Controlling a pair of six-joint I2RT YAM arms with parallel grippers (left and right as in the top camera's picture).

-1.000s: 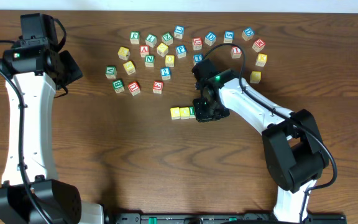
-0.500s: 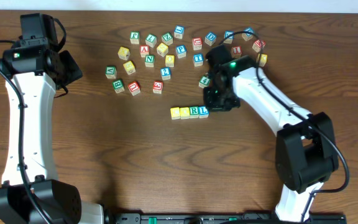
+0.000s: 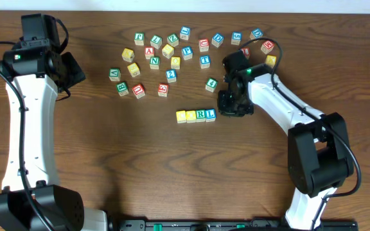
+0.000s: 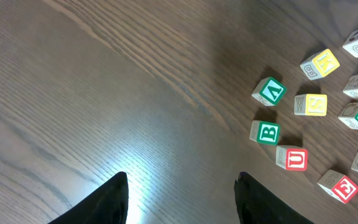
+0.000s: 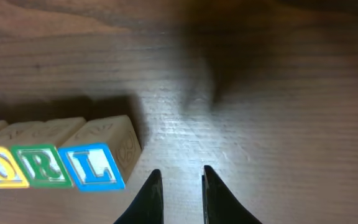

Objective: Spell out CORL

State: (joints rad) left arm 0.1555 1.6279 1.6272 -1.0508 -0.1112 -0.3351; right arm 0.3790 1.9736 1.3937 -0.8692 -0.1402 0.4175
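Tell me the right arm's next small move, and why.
Probably lift the right tool straight up and clear. The row of four touching cubes ends in R, L, so the word looks finished. The tool holds nothing, jaws narrowly apart, just right of the L cube.

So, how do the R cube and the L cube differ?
The R cube has a green letter, the L cube a blue one. The R cube has a neighbour on both sides; the L cube has one only, its other side free. Both are white-faced, alike in size, and touch.
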